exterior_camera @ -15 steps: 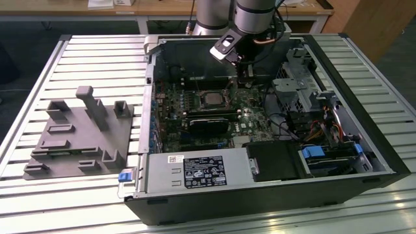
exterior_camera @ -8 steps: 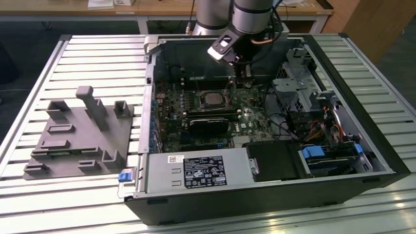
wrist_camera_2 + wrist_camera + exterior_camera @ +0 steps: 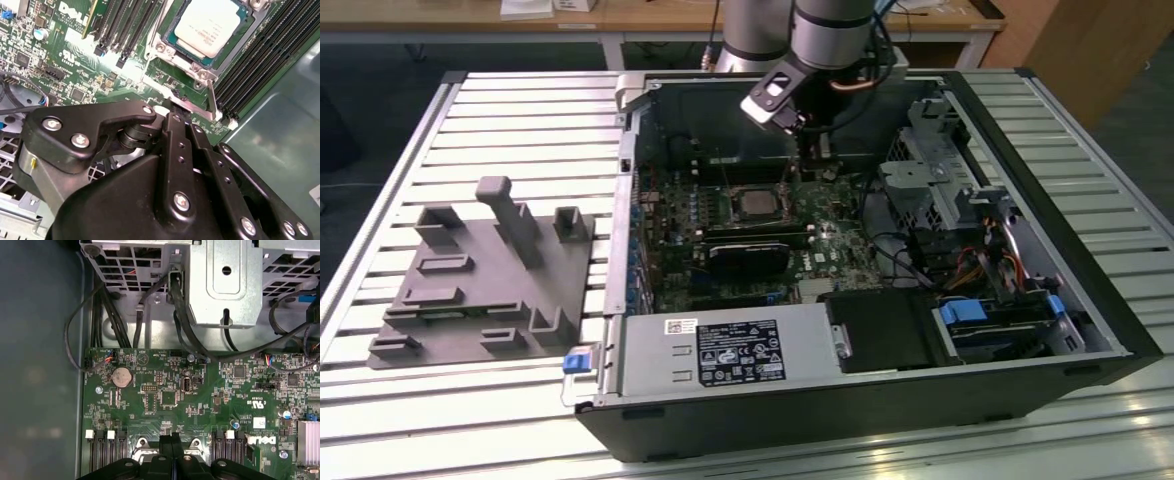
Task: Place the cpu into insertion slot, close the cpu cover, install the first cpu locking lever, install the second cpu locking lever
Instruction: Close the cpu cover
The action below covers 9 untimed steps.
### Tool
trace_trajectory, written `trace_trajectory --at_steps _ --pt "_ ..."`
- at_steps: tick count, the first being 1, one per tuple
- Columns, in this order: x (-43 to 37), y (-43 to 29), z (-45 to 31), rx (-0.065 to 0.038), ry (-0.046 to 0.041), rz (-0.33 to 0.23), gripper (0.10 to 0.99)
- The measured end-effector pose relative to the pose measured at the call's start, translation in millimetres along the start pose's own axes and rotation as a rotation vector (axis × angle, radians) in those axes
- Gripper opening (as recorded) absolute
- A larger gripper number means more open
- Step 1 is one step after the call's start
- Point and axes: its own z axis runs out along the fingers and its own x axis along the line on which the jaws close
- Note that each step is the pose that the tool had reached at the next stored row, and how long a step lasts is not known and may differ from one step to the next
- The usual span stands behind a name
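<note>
The cpu (image 3: 207, 24) lies flat in the insertion slot (image 3: 161, 47), silver top up; it is also in the exterior view (image 3: 757, 203). The cpu cover (image 3: 260, 25) appears to lie down around it as a silver frame. A thin silver locking lever (image 3: 212, 100) runs from the socket corner to a flat end beside my fingertips. My gripper (image 3: 176, 116) is shut, its black fingers (image 3: 172, 442) pressed together at the socket's edge, right at that lever end. Whether it touches the lever I cannot tell. In the exterior view the gripper (image 3: 817, 165) hangs just behind the socket.
The open computer case (image 3: 1067, 300) lies on a slatted table. A black card (image 3: 747, 250) sits in front of the socket, memory slots (image 3: 125, 27) flank it, and a drive cage (image 3: 941, 170) with cables (image 3: 185, 325) stands close by. A grey fixture block (image 3: 480, 270) is on the exterior view's left.
</note>
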Motion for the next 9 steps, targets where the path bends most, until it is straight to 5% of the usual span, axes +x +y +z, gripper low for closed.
trace_trajectory --at_steps 9 --pt "0.0 -5.8 0.0 0.000 0.0000 0.000 0.106"
